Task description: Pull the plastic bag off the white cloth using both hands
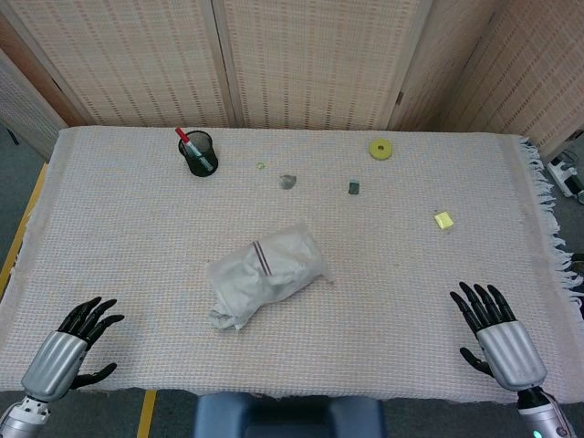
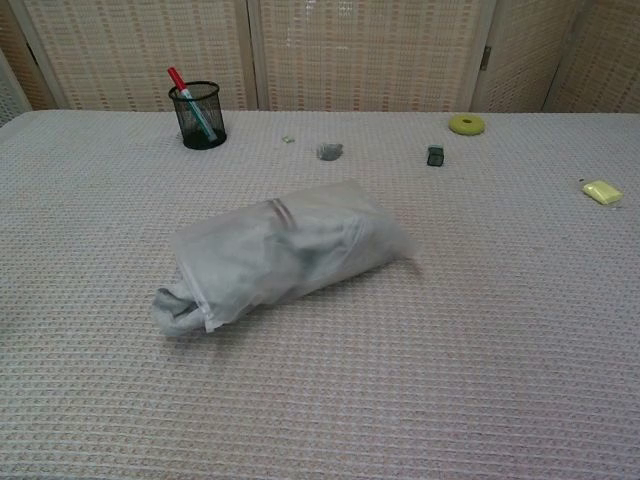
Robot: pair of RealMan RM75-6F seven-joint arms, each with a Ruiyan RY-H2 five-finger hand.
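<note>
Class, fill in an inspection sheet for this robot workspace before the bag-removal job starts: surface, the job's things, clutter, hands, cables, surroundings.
Surface: table covered by a woven pale cover, fringed at the right edge.
Job's things: plastic bag lies mid-table with the white cloth inside, cloth poking out at the near-left end.
Clutter: mesh pen cup with pens, yellow ring, small dark block, grey lump, yellow eraser.
Hands: left hand and right hand both open, at the near edge, apart from the bag.
Cables: some at the right wrist and off the table's right edge.
Surroundings: woven folding screens behind the table.
</note>
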